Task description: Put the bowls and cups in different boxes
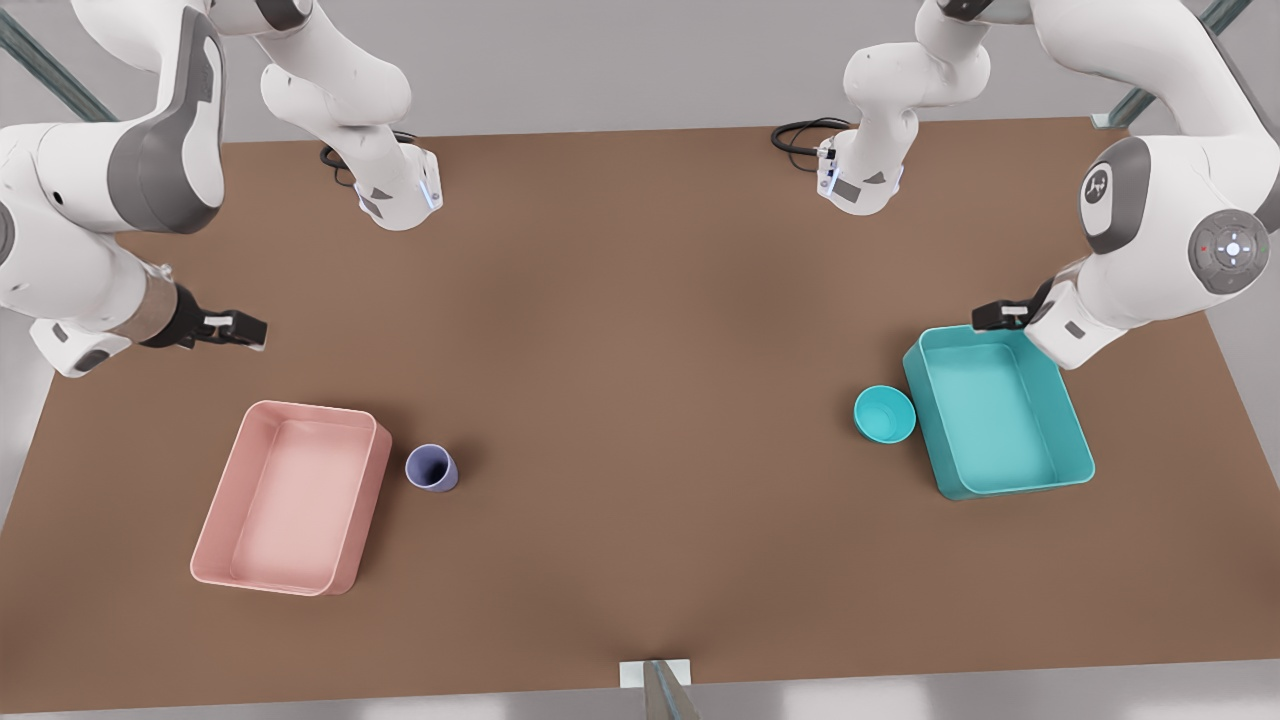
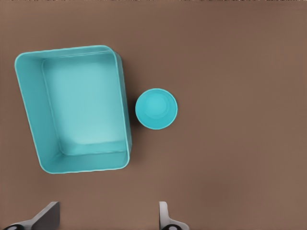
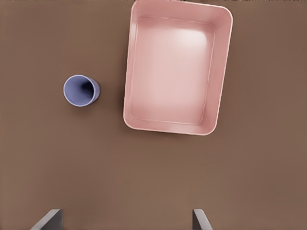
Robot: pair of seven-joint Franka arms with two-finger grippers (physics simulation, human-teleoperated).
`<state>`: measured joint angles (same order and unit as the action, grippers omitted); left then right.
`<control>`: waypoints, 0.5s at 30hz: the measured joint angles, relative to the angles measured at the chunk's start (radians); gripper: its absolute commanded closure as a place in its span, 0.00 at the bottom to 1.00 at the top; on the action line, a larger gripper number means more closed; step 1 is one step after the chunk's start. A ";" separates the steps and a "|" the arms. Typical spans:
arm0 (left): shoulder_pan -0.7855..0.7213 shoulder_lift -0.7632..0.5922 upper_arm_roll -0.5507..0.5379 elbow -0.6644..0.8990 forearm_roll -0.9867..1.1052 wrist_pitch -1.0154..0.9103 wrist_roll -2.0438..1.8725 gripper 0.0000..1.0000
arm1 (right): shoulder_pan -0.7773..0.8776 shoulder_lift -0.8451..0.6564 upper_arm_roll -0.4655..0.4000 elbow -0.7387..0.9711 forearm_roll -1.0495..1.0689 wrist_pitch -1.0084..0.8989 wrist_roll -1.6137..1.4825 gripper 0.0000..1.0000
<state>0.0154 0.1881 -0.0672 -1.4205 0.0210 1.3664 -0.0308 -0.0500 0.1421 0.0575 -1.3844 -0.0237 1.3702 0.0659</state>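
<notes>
The left hand [image 1: 985,316] hangs above the far end of the teal box [image 1: 1070,420], on the front view's right, its fingers [image 2: 165,218] spread wide and holding nothing. From this hand the teal bowl [image 1: 885,414] lies a little ahead and off to the side of the box, upright on the brown surface [image 1: 640,350], just beside the box's long wall without clearly touching it. The box's long axis runs away from the hand, and the bowl sits about halfway along it.

The right hand [image 1: 235,328] hovers on the front view's left, short of the pink box [image 1: 215,555], its fingers [image 3: 201,221] also spread and empty. The lavender cup [image 1: 432,467] stands upright beside that box's long side, ahead of this hand and a small gap away from the wall.

Each hand is plainly the nearer one to its own piece: left to the bowl, right to the cup. Neither piece is in a box yet, so the next move is likely a descent over a rim.
</notes>
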 measured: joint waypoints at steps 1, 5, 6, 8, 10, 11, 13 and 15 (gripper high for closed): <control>0.000 -0.001 0.000 0.000 0.001 0.003 0.001 0.00 | -0.001 0.001 -0.001 -0.001 0.006 0.005 0.001 0.00; -0.131 0.149 0.006 -0.004 0.058 0.061 0.002 0.00 | 0.043 0.098 0.004 0.002 0.011 0.036 0.006 0.00; -0.188 0.210 0.008 -0.005 0.090 0.089 -0.003 0.00 | 0.087 0.140 0.005 0.004 0.011 0.053 0.009 0.00; -0.235 0.300 0.012 -0.015 0.149 0.152 -0.014 0.00 | 0.160 0.210 0.007 0.002 0.011 0.101 0.022 0.00; -0.246 0.346 0.015 -0.033 0.196 0.206 -0.024 0.00 | 0.187 0.270 0.007 -0.002 0.012 0.162 0.035 0.00; -0.254 0.362 0.016 -0.052 0.208 0.228 -0.028 0.00 | 0.190 0.288 0.007 -0.019 0.013 0.195 0.041 0.00; -0.263 0.382 0.015 -0.109 0.225 0.285 -0.038 0.00 | 0.184 0.301 0.006 -0.077 0.016 0.266 0.052 0.00; -0.265 0.378 0.015 -0.178 0.233 0.356 -0.048 0.00 | 0.181 0.332 0.002 -0.109 0.018 0.340 0.062 0.00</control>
<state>-0.2495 0.5663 -0.0521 -1.5981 0.2537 1.7224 -0.0787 0.1311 0.4737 0.0598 -1.4932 -0.0059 1.7104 0.1279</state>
